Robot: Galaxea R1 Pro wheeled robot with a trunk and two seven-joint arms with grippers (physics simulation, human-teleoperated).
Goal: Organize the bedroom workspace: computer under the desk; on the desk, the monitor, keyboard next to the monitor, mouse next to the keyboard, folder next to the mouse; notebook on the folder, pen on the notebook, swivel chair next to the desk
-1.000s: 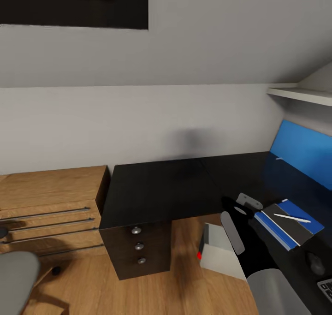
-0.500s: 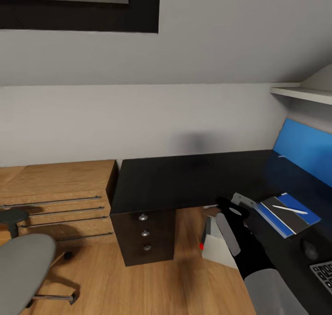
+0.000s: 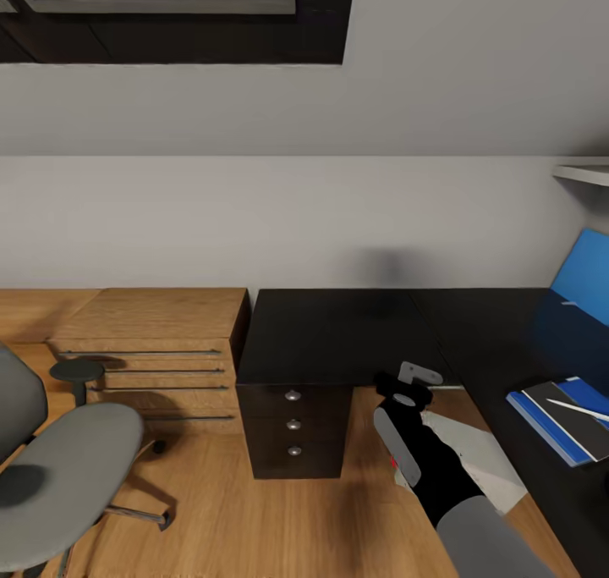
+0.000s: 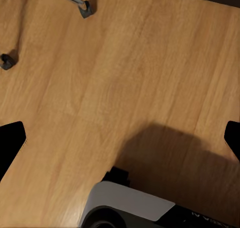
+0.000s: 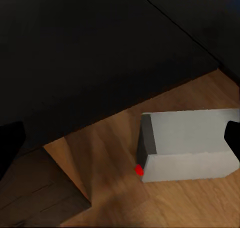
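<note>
The head camera has swung left since a moment ago: the swivel chair (image 3: pixel 59 468), then cut to a sliver, now shows its grey seat and part of its back at the near left, on the wood floor (image 3: pixel 279 519). The right gripper (image 3: pixel 406 385) hangs empty above the computer (image 3: pixel 478 464), fingers spread wide apart in its wrist view; the left gripper (image 4: pixel 120 138) likewise, over bare floor. Farther right, the blue folder (image 3: pixel 541 417) with the white pen (image 3: pixel 579 409) lies on the desk (image 3: pixel 338 333), both now cut by the frame edge. The keyboard and mouse have left view.
</note>
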